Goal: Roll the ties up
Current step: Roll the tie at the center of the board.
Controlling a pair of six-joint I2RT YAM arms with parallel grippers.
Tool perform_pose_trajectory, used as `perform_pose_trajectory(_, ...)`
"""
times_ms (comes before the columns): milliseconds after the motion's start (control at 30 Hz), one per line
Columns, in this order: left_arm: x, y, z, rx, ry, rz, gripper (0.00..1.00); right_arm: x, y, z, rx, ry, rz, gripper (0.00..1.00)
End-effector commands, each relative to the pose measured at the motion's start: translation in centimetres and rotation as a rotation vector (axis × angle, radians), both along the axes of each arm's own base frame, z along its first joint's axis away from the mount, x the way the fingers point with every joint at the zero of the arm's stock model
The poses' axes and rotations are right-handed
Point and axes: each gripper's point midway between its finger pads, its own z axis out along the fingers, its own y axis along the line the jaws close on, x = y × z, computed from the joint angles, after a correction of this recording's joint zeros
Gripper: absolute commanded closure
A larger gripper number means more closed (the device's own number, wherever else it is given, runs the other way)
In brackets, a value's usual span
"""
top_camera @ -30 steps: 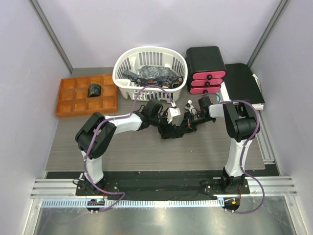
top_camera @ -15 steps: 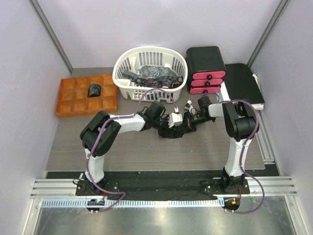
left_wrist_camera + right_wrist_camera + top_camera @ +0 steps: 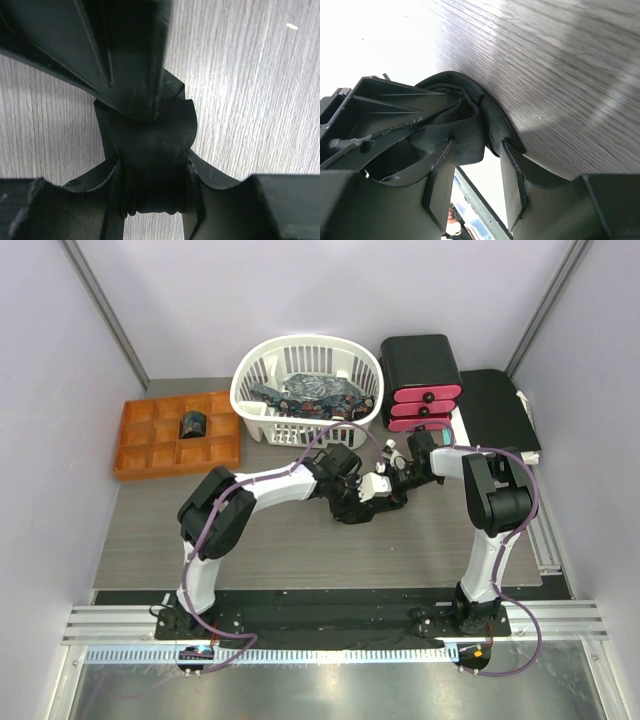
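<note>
Orange compartment tray (image 3: 140, 455): far left of the table (image 3: 150, 540). One far compartment holds a small dark rolled tie (image 3: 192, 424), standing apart from the rest.

White slatted basket (image 3: 250, 405): far centre, just right of the tray. Contains patterned ties (image 3: 312, 392), dark blue with coloured print, heaped loosely.

Left gripper (image 3: 152, 192): reaches in from the left to mid-table, near side of the basket. Clenched on the black tie (image 3: 150, 140), whose coiled end is pinched between both fingers, the fabric bunched and lying on the wood-grain surface.

Right gripper (image 3: 477, 185): meets the left gripper head-on from the right, at the same bundle. Released: the jaws stand parted, a fold of the black tie hangs between them against the left pad (image 3: 442, 180), and daylight shows beside the other pad.

Black box with pink drawers (image 3: 420, 380): far right of the basket, three drawers facing near.

Flat black folder (image 3: 497, 410): just right of the box, at the table's right edge.
</note>
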Motion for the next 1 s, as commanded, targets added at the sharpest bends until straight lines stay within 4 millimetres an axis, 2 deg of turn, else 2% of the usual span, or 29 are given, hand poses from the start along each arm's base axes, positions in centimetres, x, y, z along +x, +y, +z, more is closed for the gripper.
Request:
perform_pose_trajectory(0, -2.3, 3.7, -4.8, 0.238, 0.140, 0.054, 0.74, 0.2, 0.7, 1.0, 0.027, -0.018, -0.002, 0.52)
perform_pose_trajectory(167, -2.1, 3.5, -5.3, 0.264, 0.155, 0.063, 0.73, -0.1, 1.6, 0.5, 0.072, 0.017, -0.016, 0.51)
perform_pose_trajectory(367, -2.3, 3.6, -5.6, 0.274, 0.164, 0.059, 0.73, 0.0, 2.3, 1.2, 0.134, 0.030, -0.038, 0.53)
perform_pose_trajectory(567, -2.5, 3.8, -5.7, 0.278, 0.166, 0.055, 0.73, 0.0, 0.5, 3.0, 0.173, 0.020, -0.081, 0.50)
perform_pose_trajectory(667, -2.7, 3.9, -5.9, 0.280, 0.170, 0.055, 0.72, -0.4, 0.6, 3.5, 0.175, 0.024, -0.073, 0.49)
perform_pose_trajectory(767, -2.5, 3.9, -5.9, 0.278, 0.164, 0.055, 0.72, -0.9, 1.0, 3.2, 0.173, 0.037, -0.059, 0.49)
perform_pose_trajectory(967, -2.6, 3.9, -5.9, 0.281, 0.167, 0.057, 0.71, -0.4, 1.8, 2.5, 0.174, 0.027, -0.067, 0.50)
